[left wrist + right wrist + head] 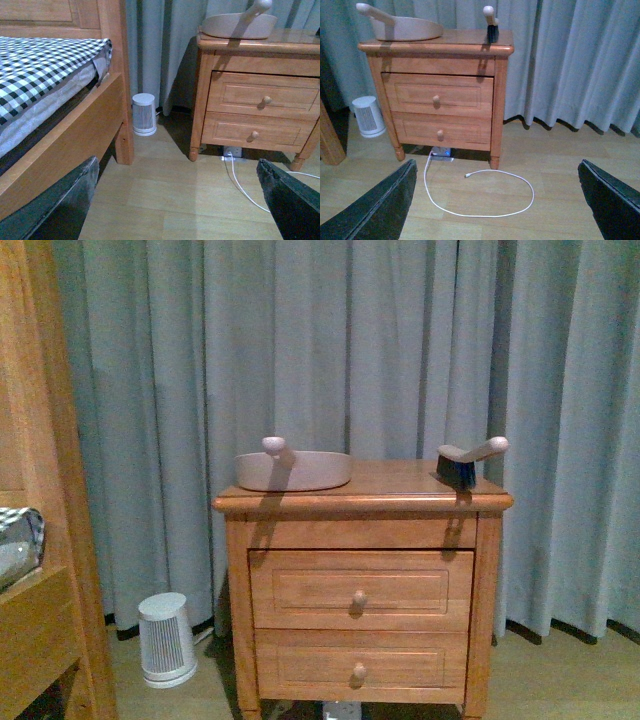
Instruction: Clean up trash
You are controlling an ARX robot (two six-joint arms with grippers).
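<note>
Nothing looks done: dustpan (293, 471) and brush (462, 465) lie on the nightstand (395, 480), no trash shows in any view, and left gripper (176, 167) and right gripper (497, 167) hang empty, fingers wide apart.

We can read no writing, label, brand, number or sign in any of the views. The small white ribbed cylindrical appliance (167, 638) on the floor turns a plain face to us. The pale socket block with a blue glint (441, 151) under the wooden two-drawer nightstand (465, 95) is too small for us to make out any marking on it.
</note>
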